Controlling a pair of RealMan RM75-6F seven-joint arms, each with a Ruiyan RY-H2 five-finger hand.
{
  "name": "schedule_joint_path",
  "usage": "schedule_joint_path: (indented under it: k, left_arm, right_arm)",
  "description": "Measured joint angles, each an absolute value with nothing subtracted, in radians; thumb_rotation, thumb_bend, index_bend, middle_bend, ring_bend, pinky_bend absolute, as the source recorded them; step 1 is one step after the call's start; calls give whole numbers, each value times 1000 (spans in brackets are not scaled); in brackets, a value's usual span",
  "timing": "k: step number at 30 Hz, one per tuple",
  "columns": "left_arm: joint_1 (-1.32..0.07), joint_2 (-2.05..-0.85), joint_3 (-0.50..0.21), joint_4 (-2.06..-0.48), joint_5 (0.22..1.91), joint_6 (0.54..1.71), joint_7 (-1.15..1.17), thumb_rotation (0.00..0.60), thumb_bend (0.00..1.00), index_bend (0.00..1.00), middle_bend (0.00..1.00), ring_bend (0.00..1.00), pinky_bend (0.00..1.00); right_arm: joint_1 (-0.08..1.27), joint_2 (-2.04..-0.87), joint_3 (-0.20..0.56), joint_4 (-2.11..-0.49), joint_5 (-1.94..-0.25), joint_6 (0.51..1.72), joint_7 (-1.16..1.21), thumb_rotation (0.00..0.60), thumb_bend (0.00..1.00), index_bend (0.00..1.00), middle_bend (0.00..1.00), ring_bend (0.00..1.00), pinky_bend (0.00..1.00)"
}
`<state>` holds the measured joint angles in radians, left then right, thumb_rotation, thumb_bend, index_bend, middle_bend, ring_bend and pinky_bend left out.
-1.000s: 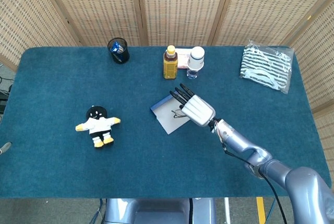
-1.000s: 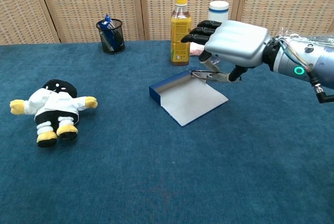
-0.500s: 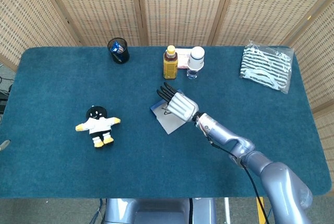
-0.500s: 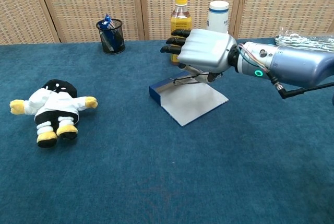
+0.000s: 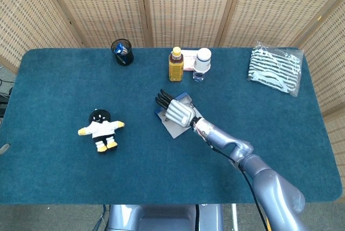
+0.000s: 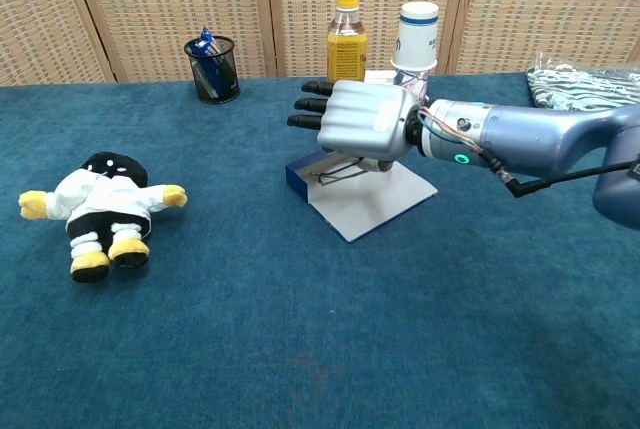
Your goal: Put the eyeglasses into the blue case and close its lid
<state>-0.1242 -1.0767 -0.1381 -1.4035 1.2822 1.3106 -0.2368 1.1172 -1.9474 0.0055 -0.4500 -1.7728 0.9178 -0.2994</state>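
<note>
The blue case (image 6: 299, 175) lies open mid-table, its pale grey lid (image 6: 376, 199) flat on the cloth toward my right; the head view shows the lid (image 5: 176, 128) too. My right hand (image 6: 356, 127) hovers low over the case's blue tray, fingers stretched out to the left, and shows in the head view (image 5: 176, 111) as well. The thin wire eyeglasses (image 6: 343, 171) hang under its palm, pinched from below by the thumb, just above the tray. Most of the tray is hidden by the hand. My left hand is out of the chest view; only a tip of it shows at the head view's left edge.
A plush doll (image 6: 103, 211) lies at the left. A black pen cup (image 6: 212, 68), a yellow bottle (image 6: 346, 21) and a white-capped bottle (image 6: 417, 32) stand along the back. A striped bag (image 5: 275, 70) lies at the back right.
My right hand has carried the eyeglasses leftward and lower, from above the lid's far corner to just over the case's blue tray. Nothing else moved.
</note>
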Motion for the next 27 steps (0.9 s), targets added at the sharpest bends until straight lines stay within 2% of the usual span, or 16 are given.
schedule_joint_path:
  k: [11,14,15,17,18,21,27]
  left_arm:
    - [-127,-1076,-140,-1397,1274,1297,-246,600,0,0,0,0,0]
    - [-128,-1076,-140,-1394,1272,1292,-248,600,0,0,0,0,0]
    - [-129,-1077,-140,-1394,1272,1291,-248,600,0,0,0,0,0]
    - [-130,-1077,-140,-1394,1272,1290,-247,600,0,0,0,0,0]
    - [-130,-1077,-140,-1394,1271,1290,-246,600,0,0,0,0,0]
    - [-129,-1077,-140,-1394,1272,1291,-246,600,0,0,0,0,0]
    - [-129,-1078,-139,-1395,1274,1292,-245,600,0,0,0,0,0]
  right_arm:
    - [1136,-2007,-21,-347,-1761,889,-290,600,517,658,72,0,33]
    - [1134,-2022,-22,-328,-1749,886,-289,600,477,643,70,0,33]
    - [1134,-2025,-21,-326,-1744,885,-287,600,439,602,64,0,33]
    - [1131,-2031,-15,-320,-1732,883,-288,600,355,461,38,0,33]
    - [1130,-2034,-10,-318,-1724,882,-292,600,293,357,19,0,33]
    - [1126,-2045,12,-314,-1695,874,-319,600,176,179,0,0,33]
    - [1111,-2050,54,-341,-1638,882,-365,600,93,138,0,0,33]
